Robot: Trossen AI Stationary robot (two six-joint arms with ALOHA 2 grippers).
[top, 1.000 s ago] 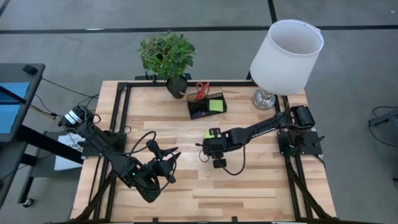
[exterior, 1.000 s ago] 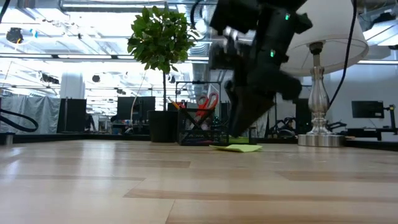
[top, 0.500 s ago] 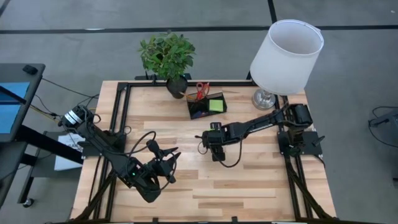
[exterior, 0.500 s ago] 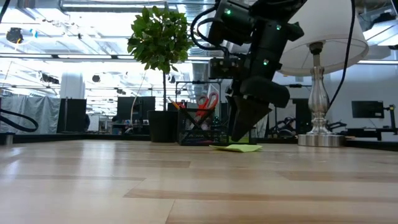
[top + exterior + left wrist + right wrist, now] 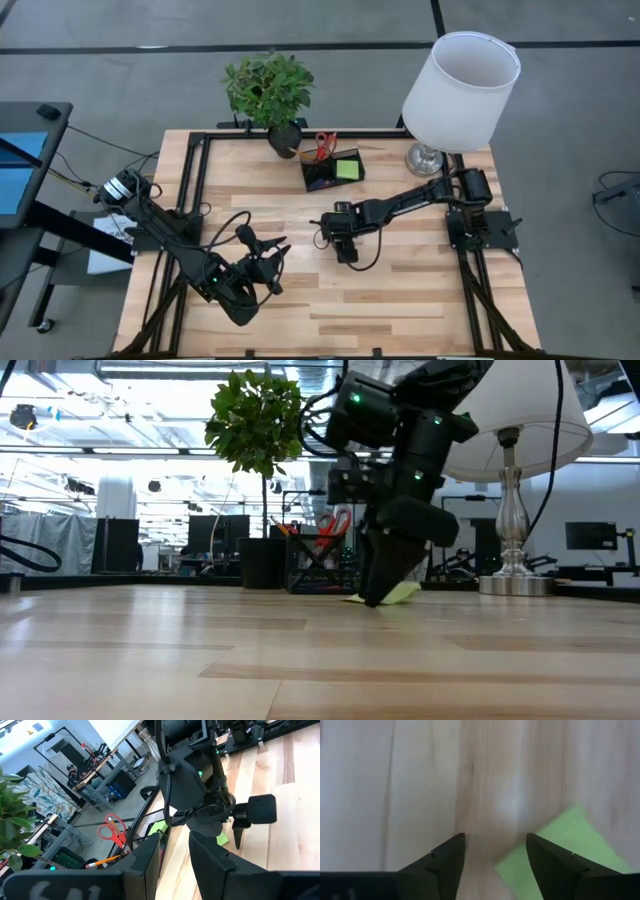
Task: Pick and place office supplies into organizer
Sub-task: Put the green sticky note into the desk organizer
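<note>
From above, the right gripper (image 5: 338,238) hangs over the middle of the light wooden table (image 5: 420,300), in front of the small smoky-black plastic organizer (image 5: 333,170). That rectangular organizer lies with its long axis across the table, slightly tilted, holding a lime-green square sticky-note pad (image 5: 347,169) and upright red-handled scissors (image 5: 323,146). The left gripper (image 5: 268,262) waits near the table's front left.

At table height, the right gripper (image 5: 378,596) points straight down, tips at the wood, touching or just beside a second flat lime-green sticky-note pad (image 5: 398,593).

The left wrist view shows the left gripper (image 5: 172,851) with a narrow gap, holding nothing.

In the right wrist view, the right gripper (image 5: 495,851) stands open and empty; the flat pad's (image 5: 565,842) corner lies past one fingertip (image 5: 540,845), its edges diagonal to the wood grain.
</note>
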